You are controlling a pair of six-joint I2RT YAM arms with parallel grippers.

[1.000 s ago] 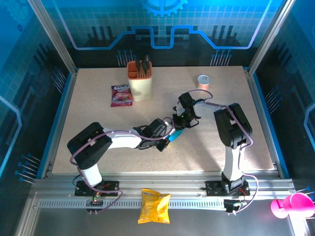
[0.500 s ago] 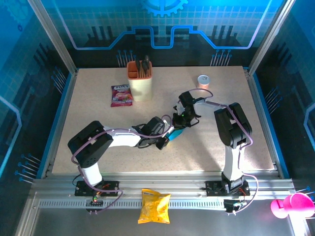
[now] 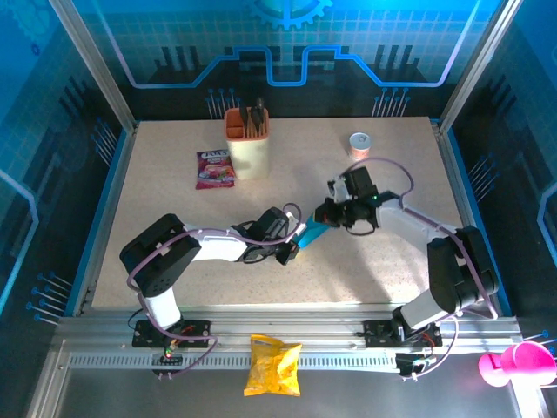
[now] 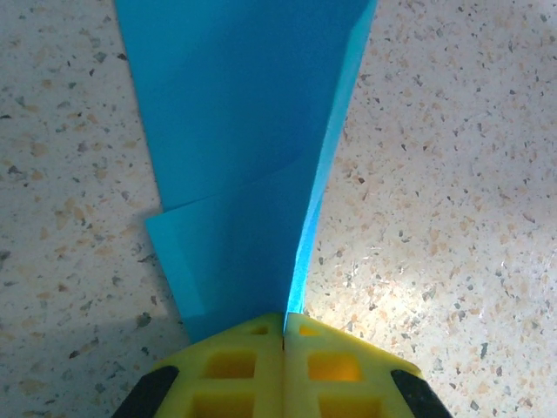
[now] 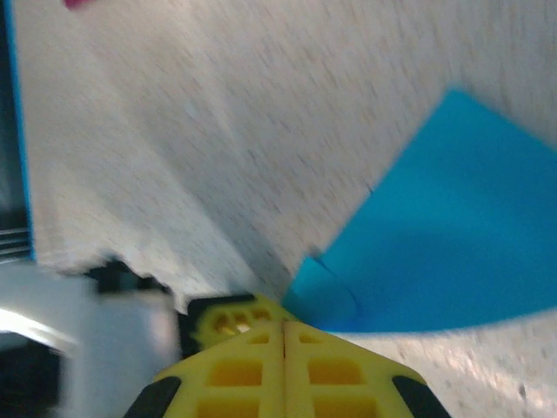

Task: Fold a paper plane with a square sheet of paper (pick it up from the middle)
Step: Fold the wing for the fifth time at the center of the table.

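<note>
left tool [image 4: 285, 318] is pinching the paper plane [image 4: 244, 131] at its folded edge; right tool [image 5: 285, 324] is moving clenched above the paper; open surface [image 4: 435, 174] is flanking both long edges.

paper plane [image 3: 311, 233] | left end effector [image 3: 294, 249] at near end | right end effector [image 3: 325, 212] above far end

Left arm [image 3: 209, 248] & right arm [image 3: 457, 270]: black joint housings w/ white link tubes, thin lilac cables looping alongside, black bases. Left gripper [image 4: 285, 320] & right gripper [image 5: 285, 326]: yellow plastic, square recesses, black side pads.
</note>
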